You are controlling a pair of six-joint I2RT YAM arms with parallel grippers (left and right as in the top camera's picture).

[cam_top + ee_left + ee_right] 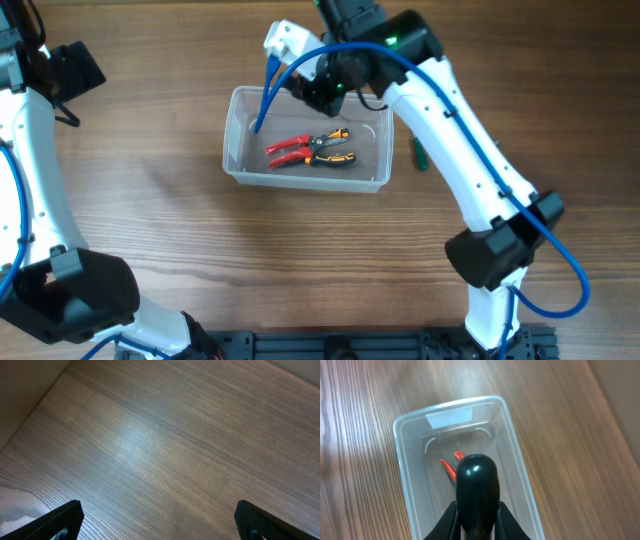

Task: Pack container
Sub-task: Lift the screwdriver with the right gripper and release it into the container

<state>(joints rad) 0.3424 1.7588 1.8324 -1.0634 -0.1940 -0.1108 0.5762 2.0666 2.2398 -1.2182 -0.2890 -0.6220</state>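
Right gripper (477,522) is clamped on a black rounded handle (477,485), poised straight above the container (400,450). The right arm (450,140) reaches in over the container's far right corner. Inside lie red-handled pliers (287,150) beside orange-and-black pliers (333,148). A green object (418,155) sits just right of the container, half under the arm. Left gripper (159,522), well left of the container, is spread wide and holds nothing.

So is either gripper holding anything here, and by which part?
The right gripper holds a black round-ended handle, jaws clamped on its sides, above the container; the rest of that tool is hidden. The left gripper is open and empty.
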